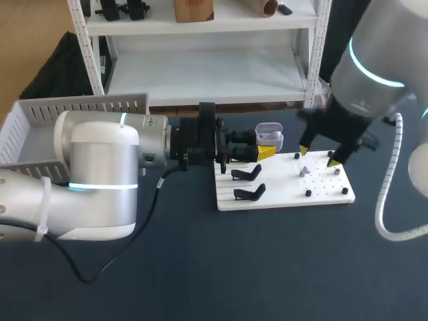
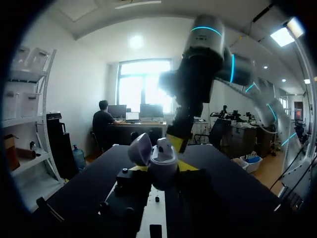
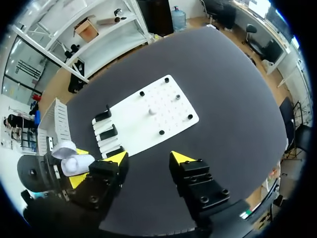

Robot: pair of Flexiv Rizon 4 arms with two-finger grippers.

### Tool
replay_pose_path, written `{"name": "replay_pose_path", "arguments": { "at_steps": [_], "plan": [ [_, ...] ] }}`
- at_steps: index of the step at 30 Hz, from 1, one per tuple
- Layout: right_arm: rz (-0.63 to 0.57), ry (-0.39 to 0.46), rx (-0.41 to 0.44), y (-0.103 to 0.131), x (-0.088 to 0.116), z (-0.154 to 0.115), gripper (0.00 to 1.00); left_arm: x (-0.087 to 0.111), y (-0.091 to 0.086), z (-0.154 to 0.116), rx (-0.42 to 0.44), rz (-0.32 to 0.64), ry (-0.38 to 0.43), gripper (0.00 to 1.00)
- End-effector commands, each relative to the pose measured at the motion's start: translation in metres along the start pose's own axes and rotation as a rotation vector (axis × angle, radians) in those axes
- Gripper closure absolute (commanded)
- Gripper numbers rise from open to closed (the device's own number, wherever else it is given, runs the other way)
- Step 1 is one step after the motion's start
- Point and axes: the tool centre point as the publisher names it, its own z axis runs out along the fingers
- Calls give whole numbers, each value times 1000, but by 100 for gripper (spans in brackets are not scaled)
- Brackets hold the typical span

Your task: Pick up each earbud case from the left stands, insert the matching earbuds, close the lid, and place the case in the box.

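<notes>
The case (image 1: 269, 136) is off its stand and held up above the near edge of the white board (image 1: 281, 194), its lid (image 2: 140, 148) hinged open. The left end effector (image 2: 163, 168) has it: the yellow tips close on the body from both sides, and the open mouth faces upward.

The right end effector (image 1: 318, 156) hangs over the pegged half of the board, just beside the case. Its fingers are spread wide and hold nothing. Below it a small pale earbud (image 1: 303, 172) stands on the board. Two black stands (image 1: 246, 174) on the board's other half are bare.

I judge the step in hand to be insertion, with pick-up done and the lid open. Next, the right end effector should come down over the earbud, pinch it lightly, and carry it across to the matching socket while the left keeps the case level. The box (image 1: 40, 117) waits at the far left of the tabletop (image 1: 267, 267).
</notes>
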Motion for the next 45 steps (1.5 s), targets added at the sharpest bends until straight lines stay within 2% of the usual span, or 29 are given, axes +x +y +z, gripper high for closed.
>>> {"name": "replay_pose_path", "arguments": {
  "at_steps": [1,6,7,8,9,25,30,32,40,41,42,43,44,45],
  "plan": [
    [-8,15,-36,-4,-4,27,48,1,0,0,-3,1,-2,100],
    [-54,-21,-39,-4,-7,49,49,1,0,0,-3,1,-2,100],
    [-51,-29,-30,-4,-9,51,46,1,0,0,-3,1,-2,100],
    [-28,-39,10,-4,-11,53,7,1,0,0,-3,1,-2,100],
    [-28,-39,10,-4,-11,53,0,1,0,0,-3,1,-2,100],
    [-28,-39,10,-4,-11,53,0,1,0,0,-3,1,-2,100],
    [37,-64,-74,-10,-17,63,0,1,0,0,-3,1,-2,100],
    [39,-98,-70,-12,-18,69,0,1,0,0,-3,1,-2,100],
    [-5,-102,-93,-12,-17,92,0,1,0,0,-3,1,-2,100],
    [-20,-95,-94,-11,-17,94,12,1,0,0,-3,1,-2,100],
    [-27,-91,-94,-11,-18,97,15,1,0,0,-3,1,-2,100],
    [-36,-83,-89,-11,-18,99,26,1,0,0,-3,1,-2,100],
    [-52,-81,-85,-11,-19,101,30,1,0,0,-3,1,-2,100],
    [-62,-78,-91,-12,-19,102,45,1,0,0,-3,1,-2,100]
  ]
}}
